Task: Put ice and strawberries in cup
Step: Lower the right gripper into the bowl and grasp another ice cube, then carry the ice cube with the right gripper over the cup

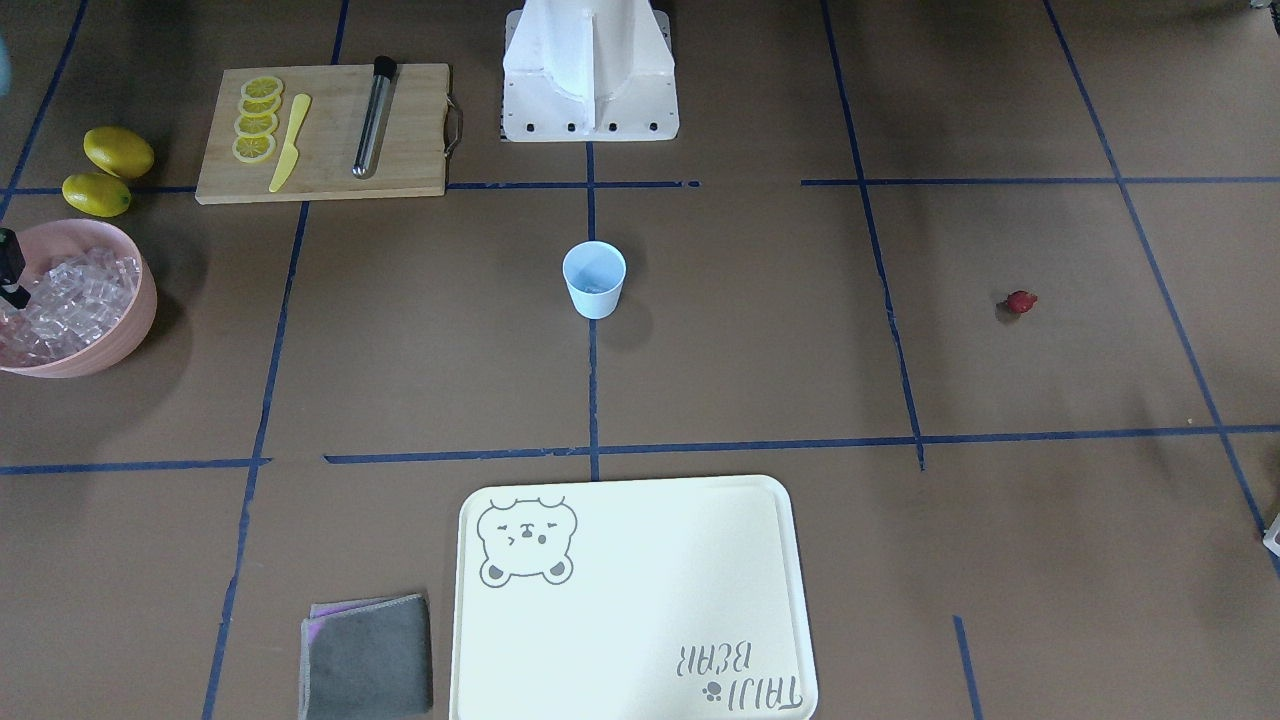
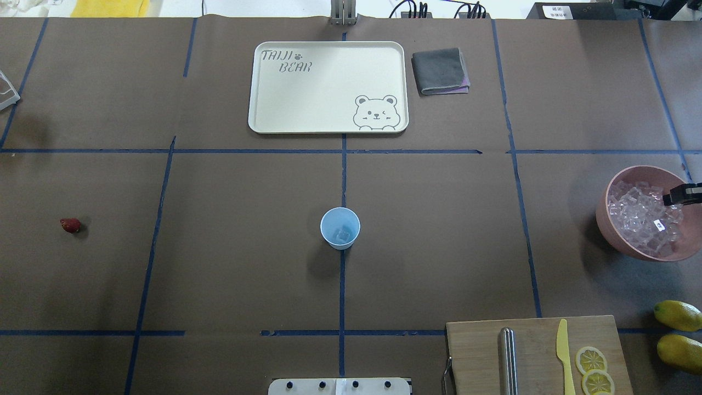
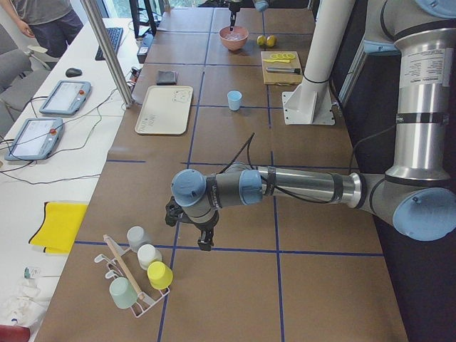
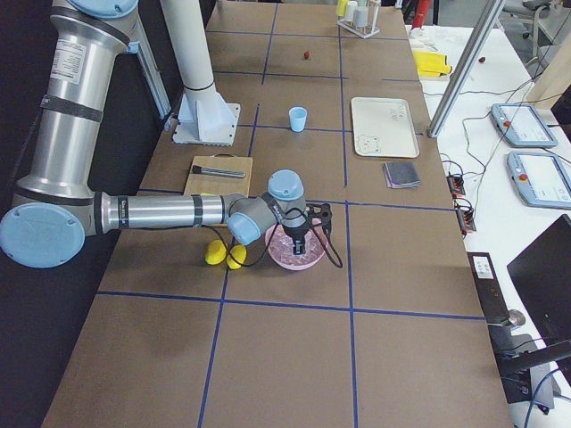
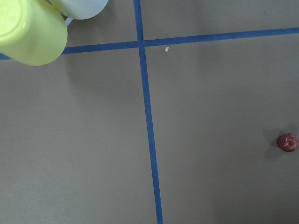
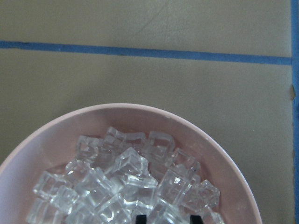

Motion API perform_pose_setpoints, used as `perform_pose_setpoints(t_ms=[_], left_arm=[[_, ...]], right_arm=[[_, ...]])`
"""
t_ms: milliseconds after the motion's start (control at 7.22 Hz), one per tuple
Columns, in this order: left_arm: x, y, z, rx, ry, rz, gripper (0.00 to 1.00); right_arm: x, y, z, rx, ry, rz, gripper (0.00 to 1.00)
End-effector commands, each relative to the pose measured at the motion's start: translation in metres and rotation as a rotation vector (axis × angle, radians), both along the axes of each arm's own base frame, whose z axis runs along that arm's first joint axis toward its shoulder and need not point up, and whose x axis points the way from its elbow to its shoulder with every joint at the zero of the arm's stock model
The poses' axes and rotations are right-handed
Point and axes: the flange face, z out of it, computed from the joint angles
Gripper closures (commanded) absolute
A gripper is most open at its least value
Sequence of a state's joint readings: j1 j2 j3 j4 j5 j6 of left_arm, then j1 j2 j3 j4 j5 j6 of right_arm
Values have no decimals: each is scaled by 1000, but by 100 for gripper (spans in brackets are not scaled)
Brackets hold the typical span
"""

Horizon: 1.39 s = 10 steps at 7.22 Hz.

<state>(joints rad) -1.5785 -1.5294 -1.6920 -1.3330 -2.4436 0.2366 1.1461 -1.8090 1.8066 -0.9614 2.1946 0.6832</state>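
Observation:
The light-blue cup (image 2: 340,228) stands upright at the table's middle, with an ice cube or two showing in its bottom; it also shows in the front view (image 1: 594,280). The strawberry (image 2: 70,225) lies alone far out on the left, and at the right edge of the left wrist view (image 5: 288,142). Many clear ice cubes (image 6: 126,186) fill the pink bowl (image 2: 614,189). My right gripper (image 6: 168,218) is over the bowl, jaws apart, tips down at the ice. My left gripper (image 3: 202,241) hovers near the cup rack; I cannot tell if it is open.
A cutting board (image 2: 537,351) with lemon slices, a yellow knife and a metal tube lies near the robot's right. Two lemons (image 2: 677,315) lie beside it. A cream tray (image 2: 329,88) and a grey cloth (image 2: 440,71) lie at the far side. A rack of cups (image 3: 139,274) stands at the left end.

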Motion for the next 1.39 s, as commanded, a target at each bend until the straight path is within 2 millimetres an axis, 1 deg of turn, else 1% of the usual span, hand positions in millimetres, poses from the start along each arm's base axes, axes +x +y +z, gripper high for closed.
perform_pose_setpoints(t_ms=[0,139,277,416,554,693,831,970,1108,1247], left_arm=[[0,0,1,-2,0,0,0],[0,0,1,-2,0,0,0],[0,0,1,-2,0,0,0],[0,0,2,-4,0,1,0],[-1,0,1,-2,0,-1,0],[0,0,1,-3,0,0,0],[0,0,1,-3,0,0,0],[0,0,1,-3,0,0,0],[0,-1,1,-2,0,0,0],[0,-1,0,1,0,1,0]], right_arm=[[11,-23,-32,19,-55,21,99],[-1,-40,-56,28,-60,11,99],[-27,-48,-81,41,-60,-28,99],[-58,-61,-111,62,-66,-65,98],[-80,-76,-140,69,-71,-84,100],[-109,-82,-169,81,-60,-113,100],[-141,-77,-202,98,-23,-141,100],[-174,-78,-242,81,-9,-148,100],[-223,-69,-288,36,-6,-113,100],[-275,-47,-326,15,9,-98,100]])
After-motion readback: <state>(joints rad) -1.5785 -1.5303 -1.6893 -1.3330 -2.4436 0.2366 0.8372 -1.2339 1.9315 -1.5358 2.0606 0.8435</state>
